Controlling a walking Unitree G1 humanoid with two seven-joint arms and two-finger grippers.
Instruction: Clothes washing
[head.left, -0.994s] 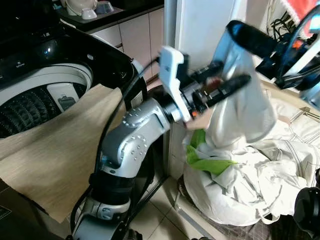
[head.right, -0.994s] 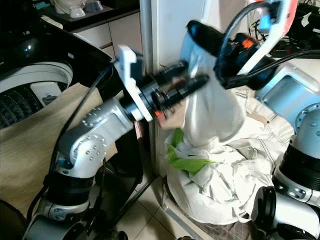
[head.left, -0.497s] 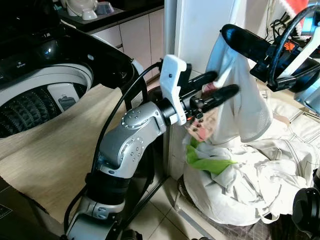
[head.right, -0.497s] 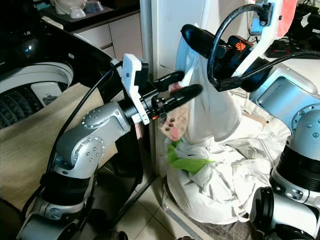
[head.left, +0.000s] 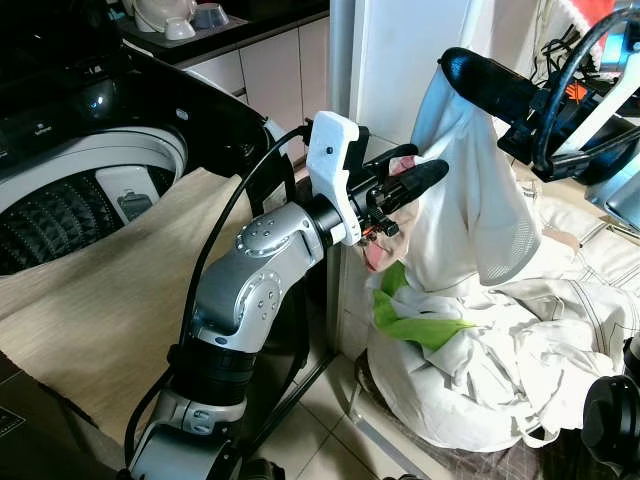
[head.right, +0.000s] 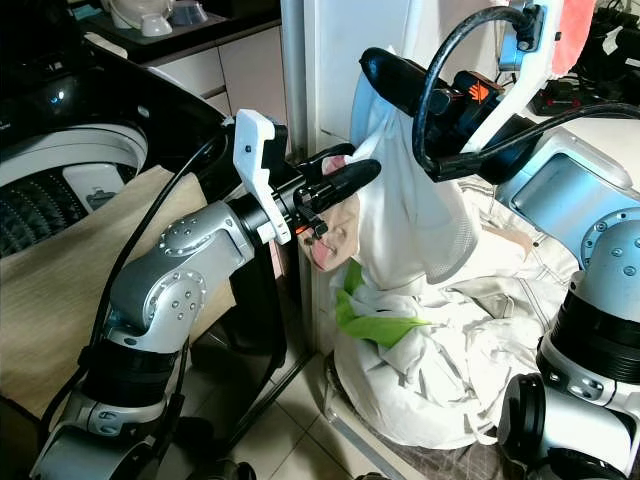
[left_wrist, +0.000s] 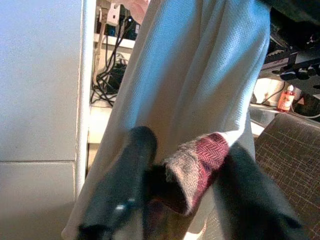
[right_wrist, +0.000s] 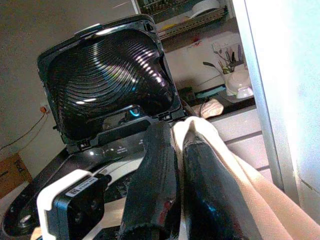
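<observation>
right gripper: jaws clamped on the white garment, holding it up high over the laundry pile
left gripper: jaws still apart around a pink-red part of the hanging garment
green item: sitting in the pile, under the garment
washing machine: lid open, off to the robot's left
beige cloth: draped over the washer's front edge

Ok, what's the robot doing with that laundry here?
Both arms are sorting laundry beside the open washing machine. The right gripper is shut on a white garment, holding it up above the laundry pile. The left gripper is still open around a pink patterned part of it. Nothing has gone into the drum yet.
</observation>
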